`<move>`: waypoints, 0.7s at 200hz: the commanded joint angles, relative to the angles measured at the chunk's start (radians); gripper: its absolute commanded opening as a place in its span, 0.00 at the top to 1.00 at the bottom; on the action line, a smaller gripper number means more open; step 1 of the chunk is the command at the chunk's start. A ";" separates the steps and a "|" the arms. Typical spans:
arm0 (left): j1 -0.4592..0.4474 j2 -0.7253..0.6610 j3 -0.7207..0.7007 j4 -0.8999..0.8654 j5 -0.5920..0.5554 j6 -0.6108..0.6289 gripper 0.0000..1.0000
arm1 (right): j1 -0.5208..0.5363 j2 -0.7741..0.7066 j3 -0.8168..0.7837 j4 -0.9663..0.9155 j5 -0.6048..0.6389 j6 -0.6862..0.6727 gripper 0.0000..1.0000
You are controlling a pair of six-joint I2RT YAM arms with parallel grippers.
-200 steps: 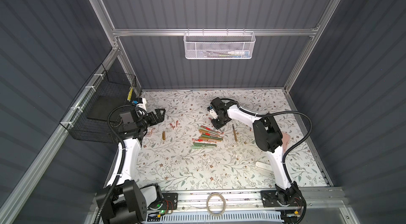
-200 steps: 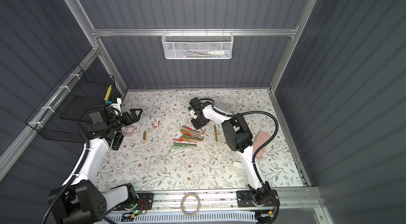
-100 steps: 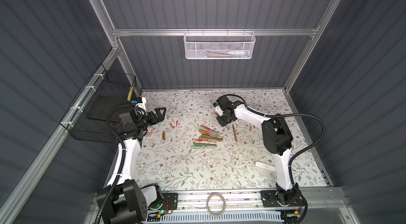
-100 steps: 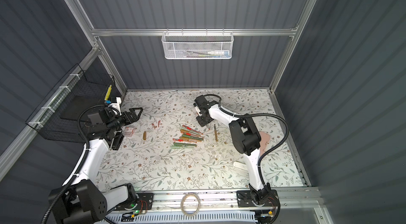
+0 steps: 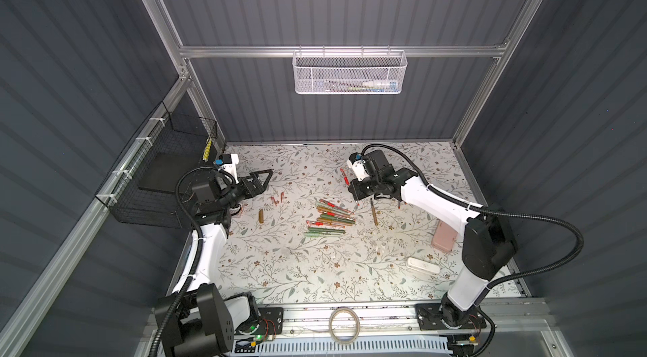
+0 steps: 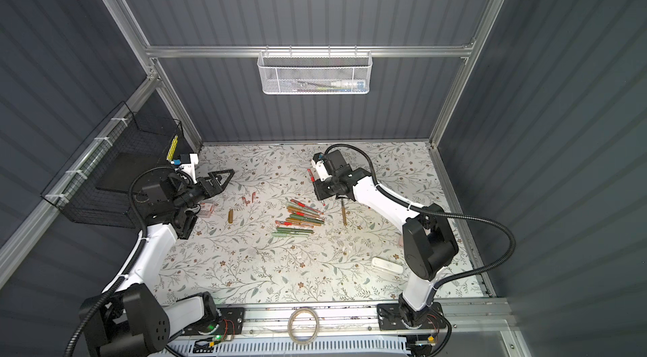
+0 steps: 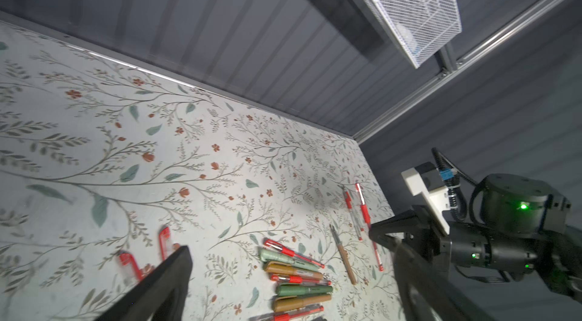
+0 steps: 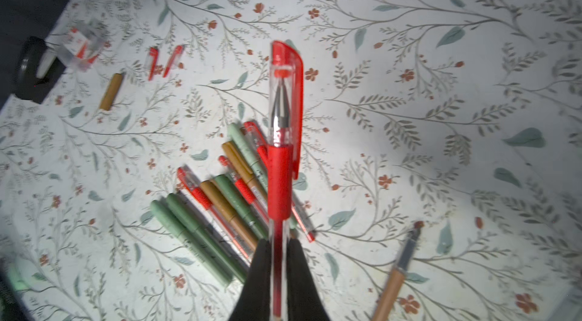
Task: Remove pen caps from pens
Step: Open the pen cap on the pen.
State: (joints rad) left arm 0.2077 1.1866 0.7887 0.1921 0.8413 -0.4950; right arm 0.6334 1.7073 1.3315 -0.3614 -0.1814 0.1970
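Observation:
My right gripper [image 8: 278, 242] is shut on the clear barrel of a red pen [image 8: 280, 177], whose clear, red-clipped cap [image 8: 285, 89] is on. In both top views this gripper [image 5: 353, 191] [image 6: 320, 192] hangs behind and right of the pile of pens [image 5: 329, 218] [image 6: 297, 220]. The pile holds several red, green and brown capped pens [image 7: 299, 278]. An uncapped brown pen [image 5: 374, 211] [image 8: 393, 278] lies to its right. My left gripper [image 5: 262, 179] [image 6: 224, 176] [image 7: 289, 250] stands open and empty at the left, pointing toward the pile.
Two red caps [image 5: 276, 197] [image 8: 163, 58] and a brown cap [image 5: 261, 216] [image 8: 111, 92] lie left of the pile, near a small clear box [image 8: 83, 44]. A pink case [image 5: 443, 239] and a white case [image 5: 423, 265] lie at the right. A black wire basket [image 5: 164, 176] hangs at the left wall.
The right arm has lifted almost straight up with the red pen in its grip. The left gripper has barely moved and stays open.

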 commanded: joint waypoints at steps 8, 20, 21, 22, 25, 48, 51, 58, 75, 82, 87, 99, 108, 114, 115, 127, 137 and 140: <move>-0.030 0.040 -0.007 0.139 0.118 -0.126 0.01 | 0.093 -0.057 -0.064 0.199 -0.059 0.130 1.00; -0.060 0.058 0.001 0.147 0.129 -0.131 0.03 | 0.135 -0.066 -0.073 0.239 -0.046 0.145 1.00; -0.062 0.059 0.001 0.147 0.129 -0.130 0.03 | 0.138 -0.066 -0.073 0.241 -0.043 0.147 1.00; -0.066 0.061 0.001 0.147 0.129 -0.129 0.03 | 0.142 -0.067 -0.073 0.245 -0.041 0.147 1.00; -0.076 0.065 0.002 0.147 0.131 -0.128 0.03 | 0.153 -0.067 -0.073 0.253 -0.036 0.150 1.00; -0.151 0.094 0.016 0.161 0.170 -0.130 0.07 | 0.216 -0.060 -0.076 0.337 -0.028 0.193 1.00; -0.158 0.097 0.017 0.161 0.174 -0.128 0.08 | 0.222 -0.058 -0.076 0.346 -0.029 0.200 1.00; -0.174 0.103 0.021 0.158 0.182 -0.126 0.09 | 0.237 -0.057 -0.077 0.366 -0.026 0.218 1.00; -0.197 0.111 0.020 0.138 0.177 -0.100 0.11 | 0.267 -0.057 -0.091 0.426 -0.019 0.242 1.00; -0.204 0.113 0.016 0.134 0.175 -0.090 0.13 | 0.278 -0.053 -0.091 0.440 -0.012 0.247 1.00; -0.207 0.115 0.015 0.136 0.171 -0.090 0.14 | 0.283 -0.047 -0.087 0.439 -0.009 0.248 1.00; -0.213 0.121 0.019 0.133 0.166 -0.091 0.20 | 0.293 -0.033 -0.060 0.411 0.006 0.249 1.00; -0.217 0.128 0.024 0.124 0.161 -0.089 0.25 | 0.301 -0.025 -0.046 0.391 0.028 0.246 1.00; -0.218 0.132 0.029 0.114 0.155 -0.084 0.27 | 0.309 -0.023 -0.043 0.387 0.043 0.243 1.00; -0.218 0.133 0.031 0.113 0.154 -0.082 0.27 | 0.310 -0.022 -0.043 0.386 0.043 0.243 1.00; -0.226 0.139 0.033 0.102 0.142 -0.068 0.29 | 0.321 -0.015 -0.034 0.380 0.071 0.237 1.00; -0.233 0.143 0.039 0.095 0.133 -0.060 0.31 | 0.329 -0.004 -0.018 0.364 0.084 0.230 1.00; -0.235 0.145 0.040 0.091 0.132 -0.059 0.32 | 0.331 0.001 -0.011 0.354 0.088 0.230 1.00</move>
State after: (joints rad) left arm -0.0132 1.3144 0.7918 0.3122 0.9844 -0.5896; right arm 0.9447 1.6756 1.2671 0.0124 -0.1539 0.4263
